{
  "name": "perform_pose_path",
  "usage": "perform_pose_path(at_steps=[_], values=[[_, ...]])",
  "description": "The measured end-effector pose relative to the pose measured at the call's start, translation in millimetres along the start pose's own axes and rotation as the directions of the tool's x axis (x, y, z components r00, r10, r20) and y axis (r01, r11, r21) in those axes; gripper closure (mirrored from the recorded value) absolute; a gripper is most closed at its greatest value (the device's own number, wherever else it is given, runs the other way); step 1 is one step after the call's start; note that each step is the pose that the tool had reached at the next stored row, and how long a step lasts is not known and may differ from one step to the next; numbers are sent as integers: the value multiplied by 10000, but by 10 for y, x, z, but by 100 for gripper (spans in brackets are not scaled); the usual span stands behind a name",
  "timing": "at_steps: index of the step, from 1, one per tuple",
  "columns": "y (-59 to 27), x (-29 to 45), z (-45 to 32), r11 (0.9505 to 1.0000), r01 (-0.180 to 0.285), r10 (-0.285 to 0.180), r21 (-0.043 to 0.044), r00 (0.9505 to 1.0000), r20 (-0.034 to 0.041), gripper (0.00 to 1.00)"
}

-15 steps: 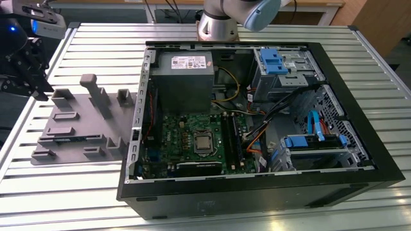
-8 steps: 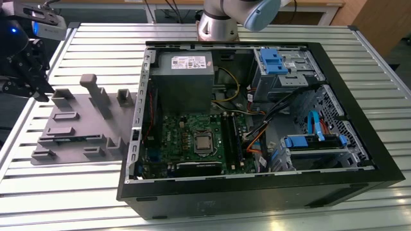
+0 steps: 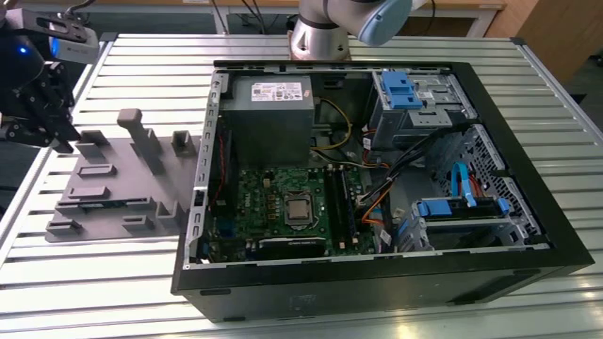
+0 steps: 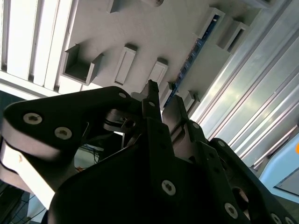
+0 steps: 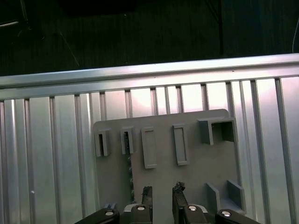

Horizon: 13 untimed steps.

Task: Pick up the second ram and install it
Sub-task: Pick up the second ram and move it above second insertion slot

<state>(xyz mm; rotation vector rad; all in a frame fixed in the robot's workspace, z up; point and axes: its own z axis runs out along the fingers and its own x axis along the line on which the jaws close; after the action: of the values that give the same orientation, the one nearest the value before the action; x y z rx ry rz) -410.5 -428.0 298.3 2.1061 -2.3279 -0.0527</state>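
In the exterior view the gripper point(image 3: 56, 138) hangs over the far-left edge of the grey tray point(image 3: 104, 187), partly cut off by the frame; its black fingertips are in view. The tray is matte moulded plastic with upright posts and shallow rectangular pockets, lying on a ribbed aluminium table point(image 3: 141, 282). Beside the tray, on the exterior view's right, stands an open black computer case point(image 3: 377, 282) with a green motherboard point(image 3: 282, 198) and a grey power-supply box point(image 3: 268, 116) inside.

In the second wrist view the gripper point(image 4: 162, 103) is seen from behind its dark, bolted linkage, which covers much of the tray point(image 4: 154, 32). The second ram point(image 4: 194, 53) stands on edge in the tray near one border, a thin blue strip held between small brackets; its chips and label are hard to make out.

In the first wrist view the gripper point(image 5: 162, 192) is cut off at the frame edge. Its fingers are parted by a narrow gap and grip nothing, poised above the tray point(image 5: 196, 158). The second ram point(image 5: 129, 168) shows edge-on as a dark toothed line just beside the fingers, apart from them.
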Motion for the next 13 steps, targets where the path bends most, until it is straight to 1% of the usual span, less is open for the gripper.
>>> perform_pose_path(at_steps=[3, 10, 13], values=[[-1, 1, 7, 10000, 3, -3, -1, 10000, -26, 69], [0, 4, 13, 10000, 2, -2, 5, 10000, -23, 69], [-3, 16, 18, 10000, 53, -53, 2, 10000, -36, 69]])
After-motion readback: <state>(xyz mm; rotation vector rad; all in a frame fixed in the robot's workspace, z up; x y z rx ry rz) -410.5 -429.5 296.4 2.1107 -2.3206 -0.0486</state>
